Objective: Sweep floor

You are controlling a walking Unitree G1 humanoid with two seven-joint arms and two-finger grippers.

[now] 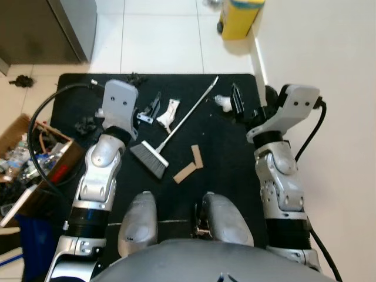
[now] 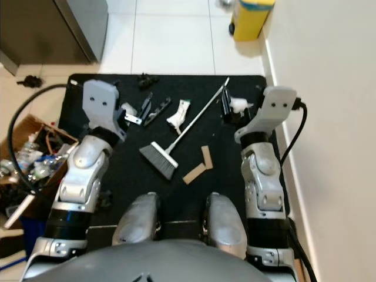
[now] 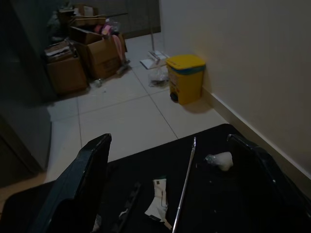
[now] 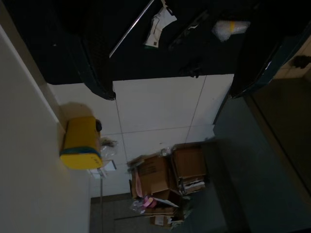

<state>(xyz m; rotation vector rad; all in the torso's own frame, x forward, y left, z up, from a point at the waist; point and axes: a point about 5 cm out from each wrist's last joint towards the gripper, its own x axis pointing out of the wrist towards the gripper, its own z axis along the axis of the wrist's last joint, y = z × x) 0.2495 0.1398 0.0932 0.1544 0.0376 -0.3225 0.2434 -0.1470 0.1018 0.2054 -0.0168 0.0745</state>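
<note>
**A:** Where is your tool?

**B:** The small hand broom with grey bristles and a thin silver metal handle point(image 1: 176, 127) lies flat on the black floor mat point(image 1: 229, 170), just ahead of you, handle running slantwise toward the yellow plastic bin point(image 1: 239, 17) by the wall. Two tan cardboard strips point(image 1: 189, 165) lie just beside its head, a crumpled white wrapper point(image 1: 168, 113) close by the handle.

**A:** How will it handle?

**B:** Light and stiff, I judge, but the smooth rod may slip. Take it mid-handle, nearer the bristle head, so you control the sweep.

**A:** And the pincers?

**B:** Your left gripper point(image 3: 170, 194) hovers above the mat with fingers spread wide, holding nothing. Your right gripper point(image 4: 172, 73) is likewise spread and empty, near a clear crinkled plastic scrap point(image 1: 222, 101).
</note>
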